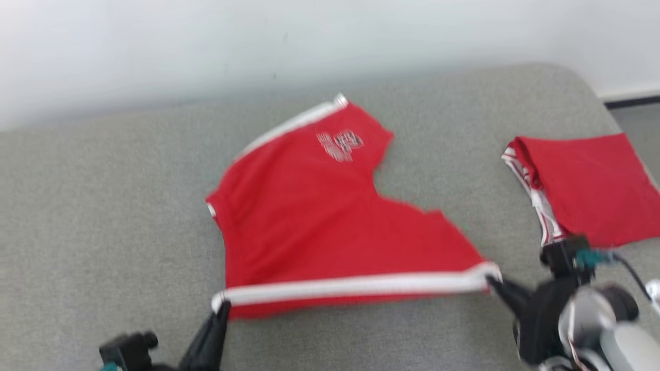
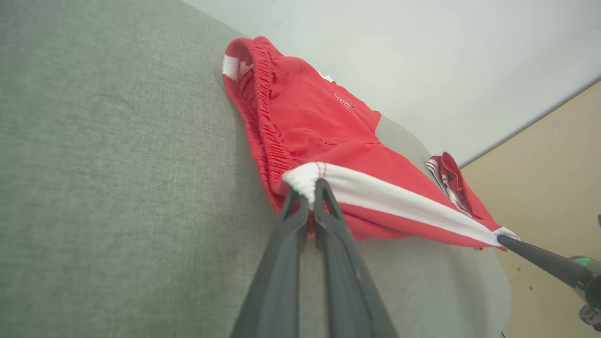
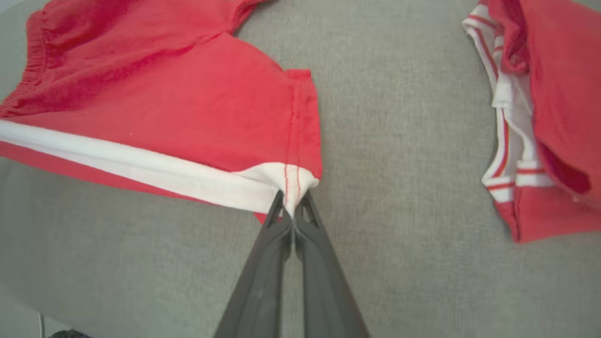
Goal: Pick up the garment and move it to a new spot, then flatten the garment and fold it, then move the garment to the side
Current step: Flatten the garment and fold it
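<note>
Head view: pinching red shorts (image 1: 319, 221) taut along white-striped edge (image 1: 356, 285), left hand (image 1: 221, 306) clenched on one corner, right hand (image 1: 492, 281) on the other. Appears nearly flattened; yet to fold, set aside.

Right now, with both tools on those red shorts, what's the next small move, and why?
Probably lift both corners together and carry the near white stripe over onto the far stripe. The left tool pinches the waistband corner, the right tool the leg-hem corner, and the red shorts lie spread fairly flat, so a half fold looks ready.
</note>
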Controlling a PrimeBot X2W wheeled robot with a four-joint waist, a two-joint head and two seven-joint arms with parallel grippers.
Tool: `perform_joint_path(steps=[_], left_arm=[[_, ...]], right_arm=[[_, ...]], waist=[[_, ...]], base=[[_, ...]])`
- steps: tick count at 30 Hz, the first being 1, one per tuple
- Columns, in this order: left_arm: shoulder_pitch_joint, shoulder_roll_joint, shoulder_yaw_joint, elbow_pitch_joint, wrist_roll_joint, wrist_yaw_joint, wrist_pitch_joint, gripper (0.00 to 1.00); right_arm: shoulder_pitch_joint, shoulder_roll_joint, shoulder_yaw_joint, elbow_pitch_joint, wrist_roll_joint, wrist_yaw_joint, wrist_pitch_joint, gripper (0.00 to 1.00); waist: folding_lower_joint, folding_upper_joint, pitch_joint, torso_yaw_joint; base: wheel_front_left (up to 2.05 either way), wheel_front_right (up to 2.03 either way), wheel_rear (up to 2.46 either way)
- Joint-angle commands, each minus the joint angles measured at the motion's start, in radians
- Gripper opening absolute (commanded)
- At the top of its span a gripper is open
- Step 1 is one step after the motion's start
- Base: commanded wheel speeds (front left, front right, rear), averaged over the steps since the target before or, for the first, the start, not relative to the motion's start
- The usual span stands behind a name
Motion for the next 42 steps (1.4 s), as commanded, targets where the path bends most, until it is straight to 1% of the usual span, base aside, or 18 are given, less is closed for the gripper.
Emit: perform_joint_path(steps=[1,5,6,8,12,15,19,20,21,23,27,30,34,37,39,42], left_arm=[[0.052,0.029,-0.006,-0.011,0.011,0.014,0.023,0.00],[0.143,0.061,-0.028,-0.062,0.005,0.037,0.081,0.00],[0.143,0.061,-0.028,-0.062,0.005,0.037,0.081,0.00],[0.187,0.082,-0.043,-0.101,0.016,0.055,0.110,0.00],[0.259,0.100,-0.065,-0.179,0.009,0.085,0.158,0.00],[0.280,0.092,-0.061,-0.221,-0.006,0.098,0.162,0.00],[0.231,0.065,-0.053,-0.243,-0.027,0.100,0.161,0.00],[0.212,0.062,-0.051,-0.240,-0.027,0.105,0.166,0.00],[0.169,0.040,-0.047,-0.230,-0.037,0.105,0.165,0.00],[0.120,0.030,-0.044,-0.208,-0.031,0.107,0.167,0.00],[0.015,-0.004,-0.041,-0.146,-0.028,0.118,0.171,0.00],[-0.062,-0.030,-0.048,-0.089,-0.003,0.141,0.166,0.00],[-0.156,-0.069,-0.060,-0.033,0.022,0.151,0.152,0.00],[-0.220,-0.099,-0.068,0.012,0.030,0.159,0.141,0.00],[-0.255,-0.114,-0.074,0.043,0.032,0.154,0.132,0.00],[-0.311,-0.137,-0.081,0.088,0.035,0.160,0.121,0.00]], right_arm=[[0.098,-0.008,-0.052,-0.067,-0.015,-0.004,0.070,0.00],[0.289,0.029,-0.141,-0.227,-0.050,-0.004,0.223,0.00],[0.289,0.029,-0.141,-0.227,-0.050,-0.004,0.223,0.00],[0.371,0.054,-0.178,-0.303,-0.067,-0.004,0.293,0.00],[0.495,0.099,-0.244,-0.441,-0.105,-0.003,0.413,0.00],[0.516,0.121,-0.282,-0.508,-0.134,-0.003,0.445,0.00],[0.433,0.121,-0.285,-0.526,-0.164,-0.003,0.455,0.00],[0.405,0.110,-0.276,-0.515,-0.169,-0.003,0.458,0.00],[0.331,0.097,-0.260,-0.482,-0.175,-0.003,0.448,0.00],[0.248,0.090,-0.239,-0.430,-0.181,-0.003,0.428,0.00],[0.083,0.066,-0.173,-0.290,-0.205,-0.003,0.366,0.00],[-0.041,0.073,-0.133,-0.167,-0.208,-0.003,0.305,0.00],[-0.194,0.084,-0.097,-0.007,-0.223,-0.003,0.218,0.00],[-0.299,0.074,-0.063,0.097,-0.242,-0.003,0.158,0.00],[-0.352,0.082,-0.050,0.167,-0.254,-0.003,0.125,0.00],[-0.433,0.087,-0.052,0.265,-0.270,-0.003,0.072,0.00]], waist=[[0.0005,0.0004,-0.080,0.004],[0.0005,0.0004,-0.099,0.008],[0.0005,0.0004,-0.099,0.008],[0.0005,0.0004,-0.102,0.011],[0.0005,0.0004,-0.101,0.019],[0.0005,0.0004,-0.098,0.024],[0.0005,0.0004,-0.089,0.035],[0.0005,0.0004,-0.087,0.039],[0.0005,0.0004,-0.082,0.048],[0.0005,0.0004,-0.076,0.059],[0.0005,0.0004,-0.059,0.086],[0.0005,0.0004,-0.038,0.108],[0.0005,0.0004,-0.003,0.142],[0.0005,0.0004,0.031,0.170],[0.0005,0.0004,0.046,0.184],[0.0005,0.0004,0.070,0.207]], base=[[0.00,0.00,0.00],[0.00,0.00,0.00],[0.00,0.00,0.00],[0.00,0.00,0.00],[0.00,0.00,0.00],[0.00,0.00,0.00],[0.00,0.00,0.00],[0.00,0.00,0.00],[0.00,0.00,0.00],[0.00,0.00,0.00],[0.00,0.00,0.00],[0.00,0.00,0.00],[0.00,0.00,0.00],[0.00,0.00,0.00],[0.00,0.00,0.00],[0.00,0.00,0.00]])
